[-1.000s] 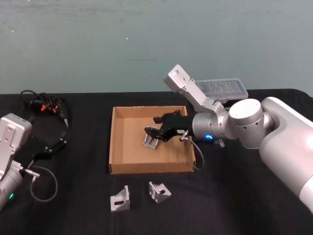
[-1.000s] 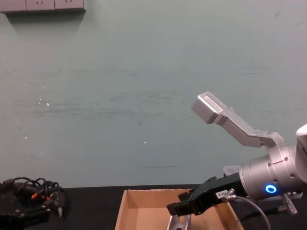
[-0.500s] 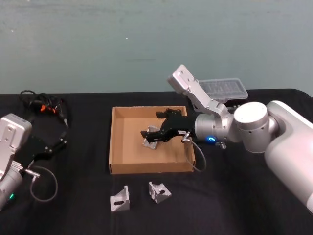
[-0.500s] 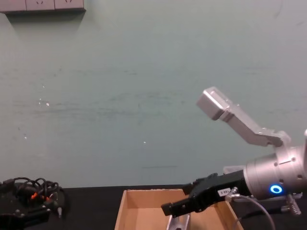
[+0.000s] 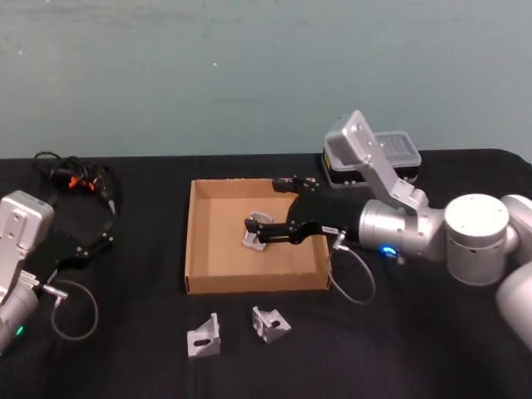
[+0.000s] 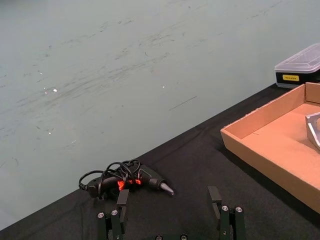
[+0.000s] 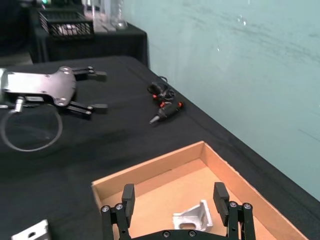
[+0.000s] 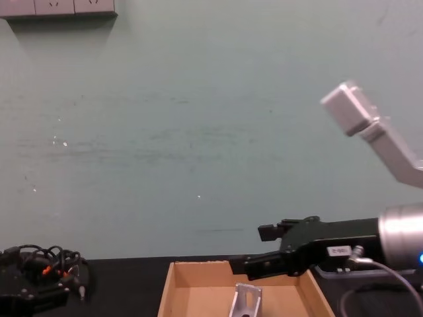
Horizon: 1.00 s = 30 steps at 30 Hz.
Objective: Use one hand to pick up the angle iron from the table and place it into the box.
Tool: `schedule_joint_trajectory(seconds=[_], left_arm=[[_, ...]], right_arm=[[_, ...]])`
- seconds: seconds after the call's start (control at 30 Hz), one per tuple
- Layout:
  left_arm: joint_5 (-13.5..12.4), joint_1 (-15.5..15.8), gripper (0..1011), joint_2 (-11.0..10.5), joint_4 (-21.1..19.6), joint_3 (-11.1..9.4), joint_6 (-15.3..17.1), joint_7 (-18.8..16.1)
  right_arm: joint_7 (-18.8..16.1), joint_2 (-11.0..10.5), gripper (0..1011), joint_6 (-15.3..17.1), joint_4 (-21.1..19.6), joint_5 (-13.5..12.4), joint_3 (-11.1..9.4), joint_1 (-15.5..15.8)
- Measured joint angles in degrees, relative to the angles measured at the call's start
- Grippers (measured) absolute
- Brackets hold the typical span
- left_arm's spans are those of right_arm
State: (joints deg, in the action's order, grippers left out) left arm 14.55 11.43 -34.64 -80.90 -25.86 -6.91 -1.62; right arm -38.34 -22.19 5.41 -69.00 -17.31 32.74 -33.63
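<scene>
- Right gripper [image 7: 174,196] hangs over the box [image 5: 190,241] with fingers spread wide, gripping nothing.
- The angle iron [image 7: 192,216] lies on the box floor below them, seemingly free.
- Left gripper [image 5: 106,233] is held low over the black table [image 5: 150,332], fingers apart.
- Teal wall behind.

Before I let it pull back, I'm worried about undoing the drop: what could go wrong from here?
1. The open right hand has the angle iron lying clear below its fingers on the box floor; a sideways retreat is unlikely to knock or drag it.
2. Its wrist cable droops beside the box's right wall and might catch it, shifting the box.
The left hand sits parked at the left.
</scene>
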Motion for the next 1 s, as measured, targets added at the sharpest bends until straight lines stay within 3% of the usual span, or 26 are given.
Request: schedule_joint_trajectory(seconds=[0.2,0.4,0.5,0.73,1.0], left_arm=[[0.0,0.0,1000,0.0,0.0,0.0,0.0,0.0],[0.0,0.0,1000,0.0,0.0,0.0,0.0,0.0],[0.0,0.0,1000,0.0,0.0,0.0,0.0,0.0],[0.0,0.0,1000,0.0,0.0,0.0,0.0,0.0],[0.0,0.0,1000,0.0,0.0,0.0,0.0,0.0]], right_arm=[[-1.66,-3.26,1004,-2.41,-4.39,-2.99,-1.03,4.27],[-6.64,-5.88,1004,-6.0,-5.6,-5.35,-0.36,6.19],[-11.36,-7.68,1004,-7.98,-6.02,-6.55,1.01,6.47],[-19.66,-9.18,1004,-10.15,-4.27,-7.48,4.49,4.82],[-22.49,-9.19,1004,-10.11,-2.44,-6.61,7.87,2.58]])
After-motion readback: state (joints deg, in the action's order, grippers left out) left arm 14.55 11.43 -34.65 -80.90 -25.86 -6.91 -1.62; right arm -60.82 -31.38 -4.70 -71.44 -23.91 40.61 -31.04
